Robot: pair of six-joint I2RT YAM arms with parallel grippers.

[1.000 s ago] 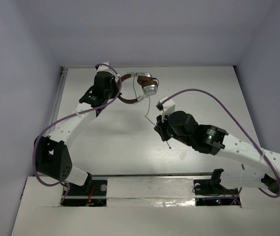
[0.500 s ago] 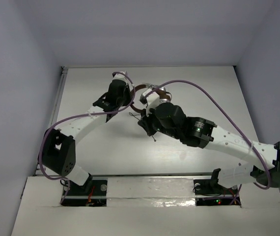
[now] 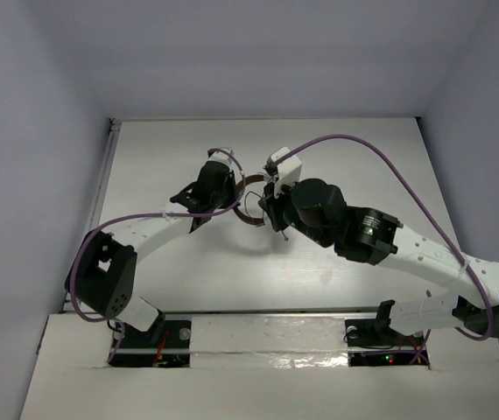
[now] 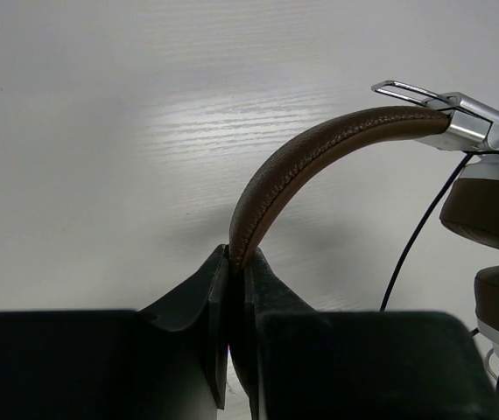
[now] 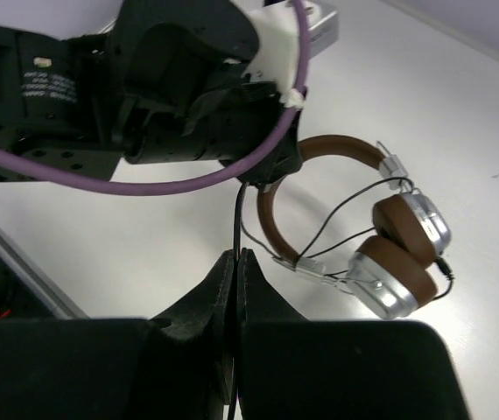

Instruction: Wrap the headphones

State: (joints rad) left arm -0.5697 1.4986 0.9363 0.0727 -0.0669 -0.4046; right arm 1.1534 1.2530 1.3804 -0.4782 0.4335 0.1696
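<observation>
The headphones (image 5: 404, 229) are over the middle of the desk (image 3: 363, 157). The left fingers (image 4: 218, 289) are clenched on the brown headband (image 4: 302, 162), at the middle of its arch. The right fingers (image 5: 224, 282) are pressed together on the thin black cord (image 5: 239, 217), which runs in loose loops towards the earcups (image 5: 388, 278).
</observation>
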